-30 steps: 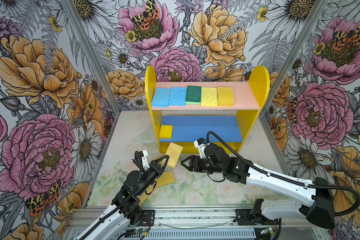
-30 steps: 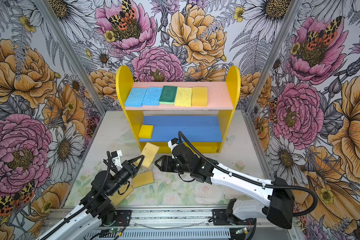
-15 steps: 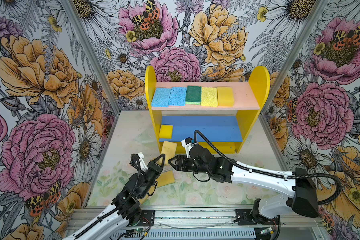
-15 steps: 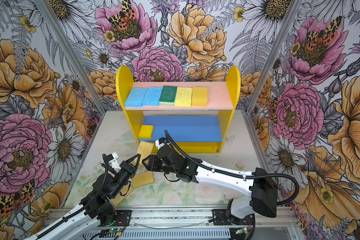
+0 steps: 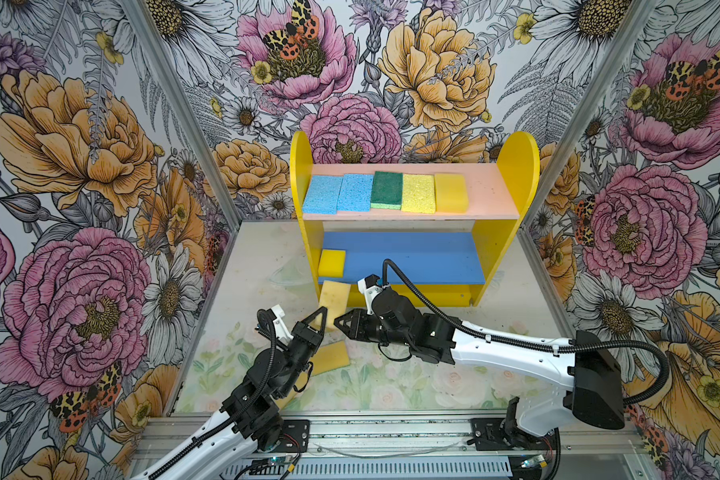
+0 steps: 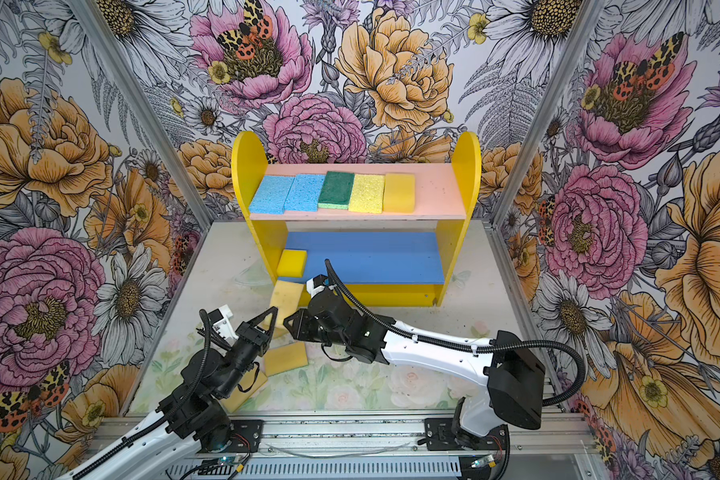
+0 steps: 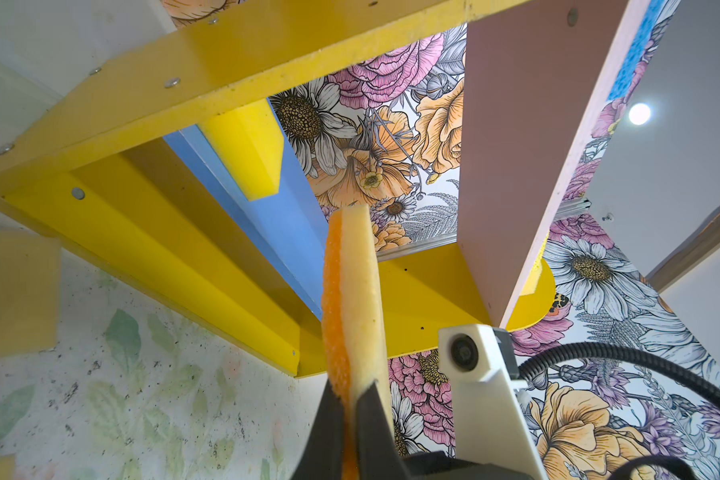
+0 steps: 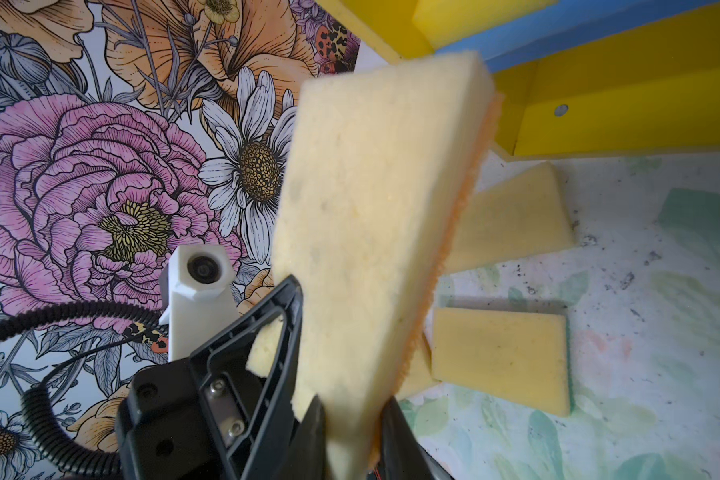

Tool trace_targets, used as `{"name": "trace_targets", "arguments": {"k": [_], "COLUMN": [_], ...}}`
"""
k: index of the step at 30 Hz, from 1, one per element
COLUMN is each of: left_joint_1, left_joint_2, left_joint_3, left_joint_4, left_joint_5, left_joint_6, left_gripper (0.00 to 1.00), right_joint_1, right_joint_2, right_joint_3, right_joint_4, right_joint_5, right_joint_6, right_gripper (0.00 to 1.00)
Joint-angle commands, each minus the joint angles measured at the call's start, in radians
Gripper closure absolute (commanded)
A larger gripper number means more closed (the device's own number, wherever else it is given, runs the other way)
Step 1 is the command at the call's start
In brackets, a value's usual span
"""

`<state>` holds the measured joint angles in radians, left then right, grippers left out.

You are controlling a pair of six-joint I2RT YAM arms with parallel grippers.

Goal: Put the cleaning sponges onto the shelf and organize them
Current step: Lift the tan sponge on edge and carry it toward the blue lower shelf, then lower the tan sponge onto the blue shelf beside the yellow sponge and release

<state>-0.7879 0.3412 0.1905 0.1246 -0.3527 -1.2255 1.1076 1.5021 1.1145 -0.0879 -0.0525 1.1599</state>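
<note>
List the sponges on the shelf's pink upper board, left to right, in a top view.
light blue porous rectangular sponge → second light blue porous rectangular sponge → dark green scouring sponge → porous pale yellow sponge → smooth tan-yellow sponge

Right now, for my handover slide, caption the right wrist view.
Handover: tan sponge pinched by both the right gripper and left gripper, near the shelf.

Legible text, labels, brands, numbers, signs: none found. Shelf (image 5: 516, 166) panels and sponges (image 5: 450, 192): plain, unlettered. Small circuit board (image 5: 273, 459) at the lower edge of both top views: possibly printed markings, too small to read.
</note>
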Motion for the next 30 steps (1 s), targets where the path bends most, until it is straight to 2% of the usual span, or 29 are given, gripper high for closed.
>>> {"name": "trace_targets", "arguments": {"k": [1,2,4,6,10,13,17,22,25,30], "left_joint_1": [-0.004,-0.003,-0.003,0.006,0.041,0.078,0.127,0.218,0.292,0.432], "left_joint_2": [0.009,0.013,0.022,0.029,0.018,-0.025,-0.120,-0.205,-0.193,-0.094], "left_joint_3": [-0.002,-0.003,0.000,0.012,0.049,0.098,0.177,0.241,0.252,0.239], "left_joint_4": [-0.010,-0.010,-0.012,-0.038,-0.113,-0.226,-0.460,-0.669,-0.708,-0.668], "left_joint_5": [0.007,0.011,0.019,0.037,0.098,0.161,0.200,0.260,0.350,0.546], "left_joint_6": [0.005,0.004,0.002,0.006,0.030,0.070,0.156,0.224,0.242,0.233], "left_gripper": [1.00,1.00,0.74,0.42,0.01,0.01,0.01,0.01,0.01,0.01], "right_joint_1": [0.002,0.002,0.001,-0.004,-0.051,-0.113,-0.220,-0.344,-0.384,-0.426], "right_joint_2": [-0.006,-0.006,-0.012,-0.022,-0.059,-0.096,-0.124,-0.092,-0.043,0.045], "right_joint_3": [-0.013,-0.013,-0.016,-0.025,-0.056,-0.079,-0.102,-0.088,-0.049,0.039], "right_joint_4": [0.084,0.083,0.078,0.073,0.067,0.043,0.020,0.001,-0.013,-0.063], "right_joint_5": [0.002,0.005,0.012,0.022,0.025,0.022,-0.022,-0.106,-0.158,-0.206], "right_joint_6": [0.004,0.004,0.003,0.000,-0.013,-0.049,-0.090,-0.157,-0.194,-0.254], "right_gripper": [0.88,0.90,0.93,0.94,0.95,0.96,0.96,0.96,0.96,0.96]}}
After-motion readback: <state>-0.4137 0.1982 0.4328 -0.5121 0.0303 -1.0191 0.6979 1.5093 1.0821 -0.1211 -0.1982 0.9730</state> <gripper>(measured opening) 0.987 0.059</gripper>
